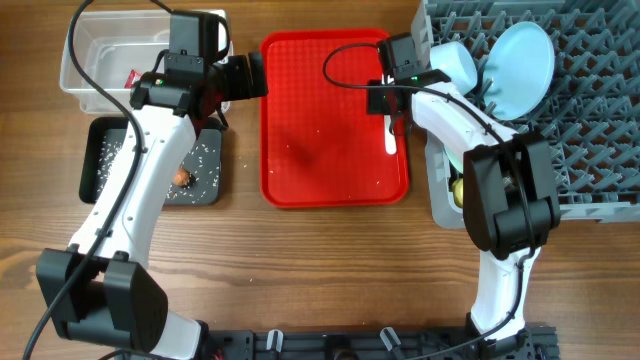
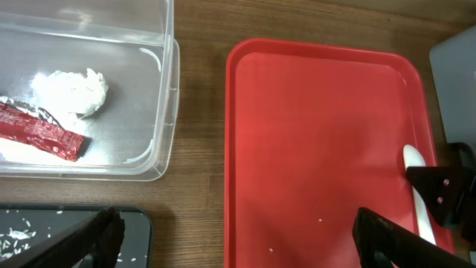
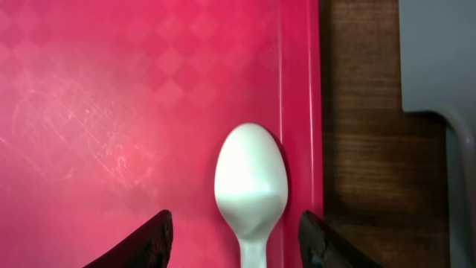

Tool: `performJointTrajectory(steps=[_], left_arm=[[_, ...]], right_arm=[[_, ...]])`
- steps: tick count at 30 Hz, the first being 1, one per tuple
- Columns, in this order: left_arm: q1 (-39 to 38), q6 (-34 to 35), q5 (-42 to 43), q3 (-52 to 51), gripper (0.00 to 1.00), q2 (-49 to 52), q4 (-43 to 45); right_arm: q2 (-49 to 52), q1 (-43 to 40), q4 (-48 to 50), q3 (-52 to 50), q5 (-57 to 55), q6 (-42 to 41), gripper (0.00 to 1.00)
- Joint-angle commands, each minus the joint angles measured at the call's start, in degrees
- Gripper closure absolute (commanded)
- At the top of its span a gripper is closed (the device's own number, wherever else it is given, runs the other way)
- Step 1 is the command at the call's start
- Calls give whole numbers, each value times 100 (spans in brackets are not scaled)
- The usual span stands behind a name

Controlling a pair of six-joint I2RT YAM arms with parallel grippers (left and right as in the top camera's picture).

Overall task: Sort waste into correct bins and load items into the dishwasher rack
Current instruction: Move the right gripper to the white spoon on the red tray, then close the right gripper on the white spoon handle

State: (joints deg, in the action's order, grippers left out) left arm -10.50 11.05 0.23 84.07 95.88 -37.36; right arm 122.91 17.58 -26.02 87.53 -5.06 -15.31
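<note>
A white plastic spoon (image 1: 391, 137) lies along the right edge of the flat red serving tray (image 1: 320, 150). My right gripper (image 1: 390, 100) is open just above it, and in the right wrist view its fingers (image 3: 234, 242) straddle the spoon (image 3: 250, 186) without touching. My left gripper (image 1: 245, 75) is open and empty between the clear tub (image 1: 85, 45) and the red tray. The tub holds a red wrapper (image 2: 41, 132) and a white tissue ball (image 2: 71, 91). The black tray (image 1: 100, 175) holds rice grains (image 1: 205, 160) and a small brown lump (image 1: 181, 177). No carrot piece shows.
The grey dishwasher rack (image 1: 590, 150) fills the right side, with a pale blue plate (image 1: 525, 65), a pale bowl (image 1: 455, 62) and a pale blue cup (image 1: 457, 190) in it. A few rice grains (image 2: 321, 219) lie on the red tray. Bare wood lies in front.
</note>
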Motion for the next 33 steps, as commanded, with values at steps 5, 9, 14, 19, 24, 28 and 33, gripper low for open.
performJointTrajectory(steps=[5,9,14,19,24,28,33], left_arm=[[0,-31,-76,79,0,-46,2],[0,-31,-76,79,0,-46,2],[0,-31,-76,79,0,-46,2],[0,-33,-76,79,0,-48,2],[0,-31,-76,79,0,-48,2],[0,-33,-76,79,0,-46,2],[0,-31,-76,79,0,-48,2]], right_arm=[[140,35,103,11,-118,31,47],[140,35,153,11,-118,28,49],[229,35,267,11,-118,28,50],[507,35,271,11,-96,28,50],[656,35,264,11,-96,31,50],[669,35,269,11,-94,31,51],[671,35,267,11,-96,28,66]])
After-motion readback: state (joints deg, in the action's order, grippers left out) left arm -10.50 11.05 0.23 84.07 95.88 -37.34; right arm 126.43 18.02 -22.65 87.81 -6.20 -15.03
